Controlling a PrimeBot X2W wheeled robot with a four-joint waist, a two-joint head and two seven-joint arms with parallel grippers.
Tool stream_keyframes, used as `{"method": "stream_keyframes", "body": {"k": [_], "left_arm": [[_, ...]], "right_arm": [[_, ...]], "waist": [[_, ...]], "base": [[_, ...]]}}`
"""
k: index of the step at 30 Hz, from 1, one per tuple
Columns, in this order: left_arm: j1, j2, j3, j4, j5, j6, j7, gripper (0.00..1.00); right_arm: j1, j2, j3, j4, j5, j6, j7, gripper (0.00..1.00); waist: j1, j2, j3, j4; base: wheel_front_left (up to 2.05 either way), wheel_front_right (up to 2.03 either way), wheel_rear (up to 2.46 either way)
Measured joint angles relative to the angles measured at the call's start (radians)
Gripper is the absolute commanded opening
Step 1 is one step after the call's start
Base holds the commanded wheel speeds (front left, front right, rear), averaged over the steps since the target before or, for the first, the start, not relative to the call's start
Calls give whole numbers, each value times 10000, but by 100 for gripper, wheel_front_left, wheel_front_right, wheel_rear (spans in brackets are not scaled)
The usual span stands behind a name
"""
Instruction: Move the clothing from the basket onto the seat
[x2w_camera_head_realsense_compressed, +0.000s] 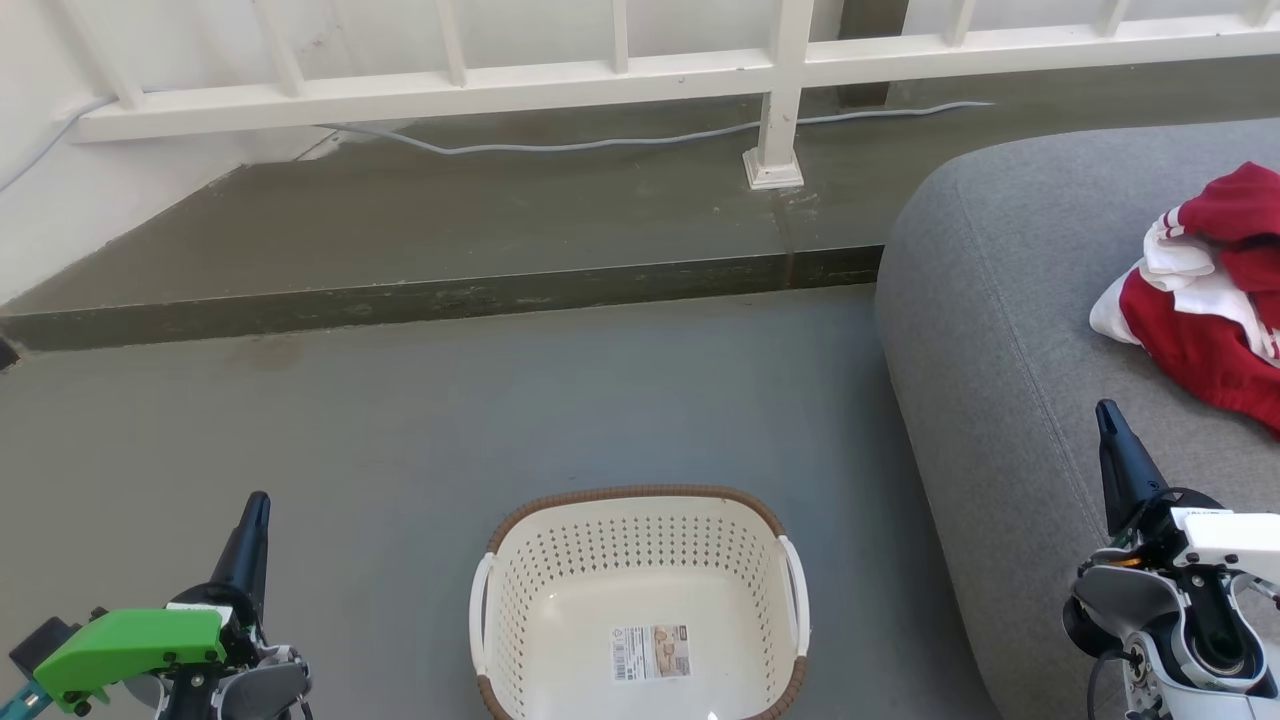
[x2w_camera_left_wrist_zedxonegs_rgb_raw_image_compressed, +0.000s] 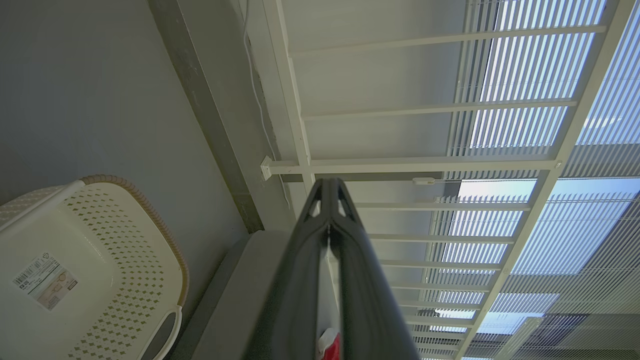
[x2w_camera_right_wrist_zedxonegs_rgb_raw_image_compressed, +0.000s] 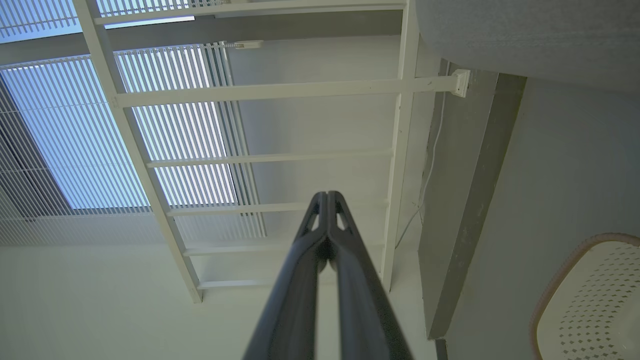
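One label sticker (x2w_camera_head_realsense_compressed: 650, 652) in basket (x2w_camera_head_realsense_compressed: 640, 492), print unreadable, clothing (x2w_camera_head_realsense_compressed: 1205, 340) on seat (x2w_camera_head_realsense_compressed: 1000, 350)

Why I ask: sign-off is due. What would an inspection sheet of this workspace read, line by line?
surface: grey floor, with a raised step along its far side.
job's things: basket stands on the floor, with just a label sticker inside; red and white clothing lies crumpled on the grey seat.
clutter: nothing seen.
grippers: left gripper shut, holding nothing, left of the basket; right gripper shut, holding nothing, over the seat.
cables: grey cable runs along the step under the railing.
surroundings: white railing; slatted blinds behind it.
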Motion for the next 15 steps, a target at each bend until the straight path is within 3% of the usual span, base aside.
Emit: {"method": "stream_keyframes", "body": {"k": [15], "left_arm": [[-4, -4, 6, 8, 0, -2, 0, 0]], "right_arm": [[0, 2, 4, -2, 0, 0, 0, 0]], "waist": [[0, 0, 0, 0]], "base": [[0, 0, 0]]}}
